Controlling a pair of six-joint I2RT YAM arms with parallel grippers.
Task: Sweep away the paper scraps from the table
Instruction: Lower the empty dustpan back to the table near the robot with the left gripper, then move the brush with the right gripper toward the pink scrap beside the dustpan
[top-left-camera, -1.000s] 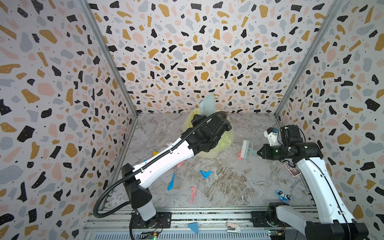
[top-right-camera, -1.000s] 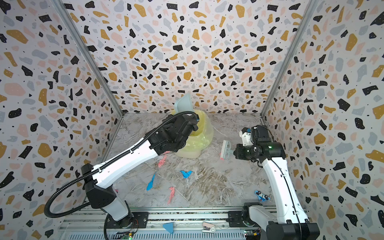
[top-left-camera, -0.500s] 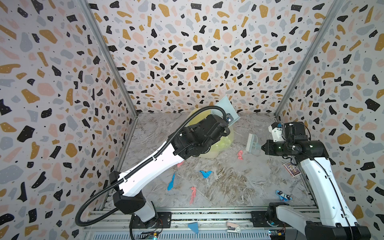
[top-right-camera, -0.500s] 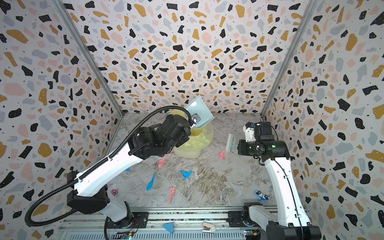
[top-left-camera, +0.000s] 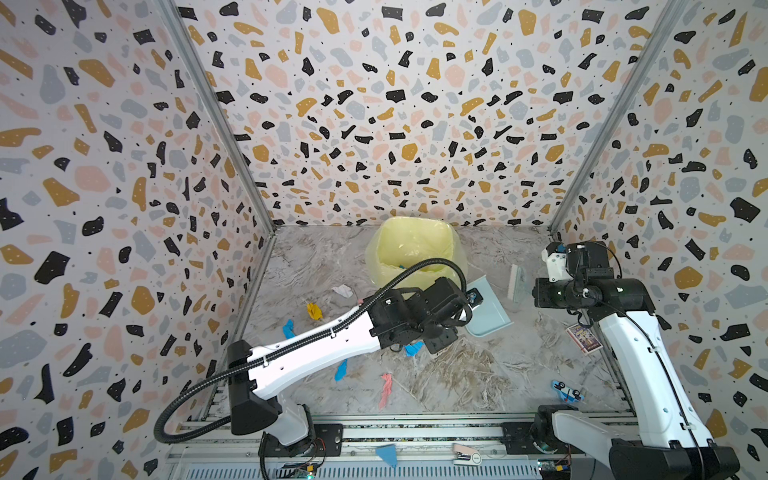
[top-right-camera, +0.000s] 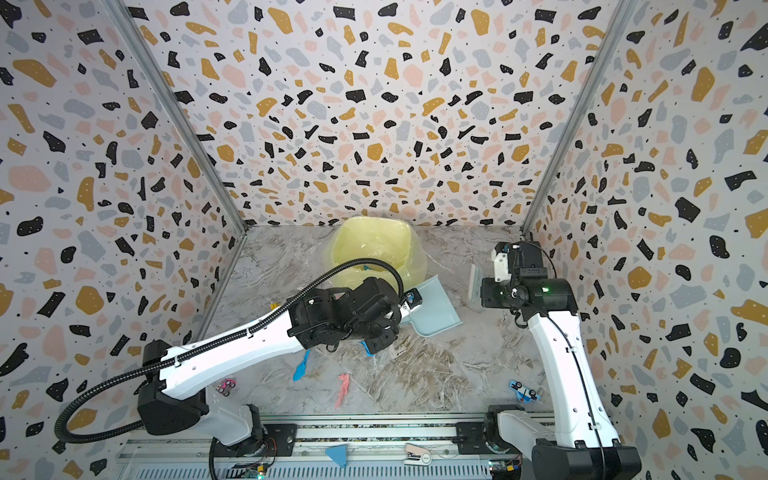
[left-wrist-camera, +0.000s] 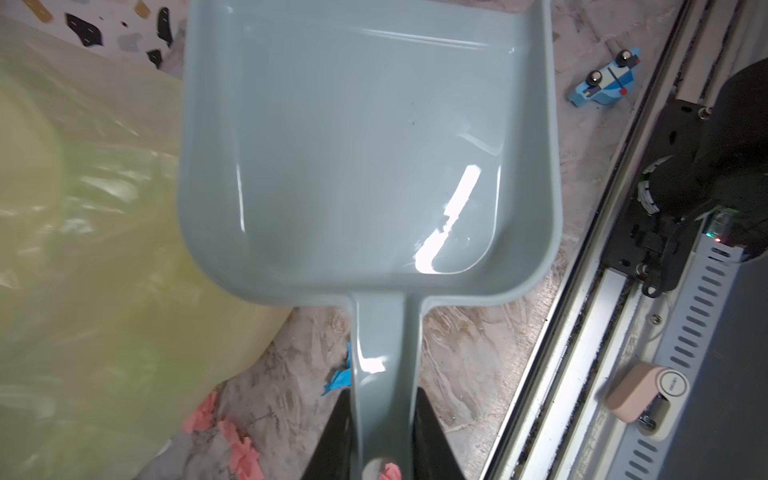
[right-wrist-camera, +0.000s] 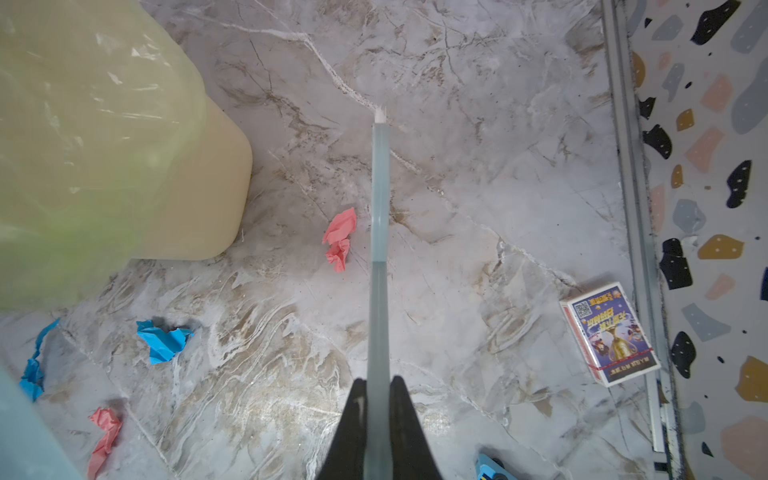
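Observation:
My left gripper (left-wrist-camera: 384, 395) is shut on the handle of a pale teal dustpan (left-wrist-camera: 365, 145), whose pan holds nothing. In both top views the dustpan (top-left-camera: 488, 309) (top-right-camera: 434, 305) lies low beside the bin, right of centre. My right gripper (right-wrist-camera: 379, 380) is shut on a thin brush (right-wrist-camera: 380, 208), held above the table (top-left-camera: 478, 374) at the right. Paper scraps lie scattered: white (top-left-camera: 343, 291), yellow (top-left-camera: 314, 311), blue (top-left-camera: 340, 370) and pink (top-left-camera: 385, 388). A pink scrap (right-wrist-camera: 340, 239) lies just beside the brush, and a blue one (right-wrist-camera: 164, 338) further off.
A bin lined with a yellow bag (top-left-camera: 415, 249) stands at the back centre. A printed card box (top-left-camera: 584, 337) and a blue toy car (top-left-camera: 566, 390) lie near the right wall, a pink toy car (top-right-camera: 225, 386) at front left. The metal rail (top-left-camera: 415, 432) runs along the front.
The left arm has swung the dustpan from above the bin down and to the right, beside it. The right gripper has carried the brush a little right and back.

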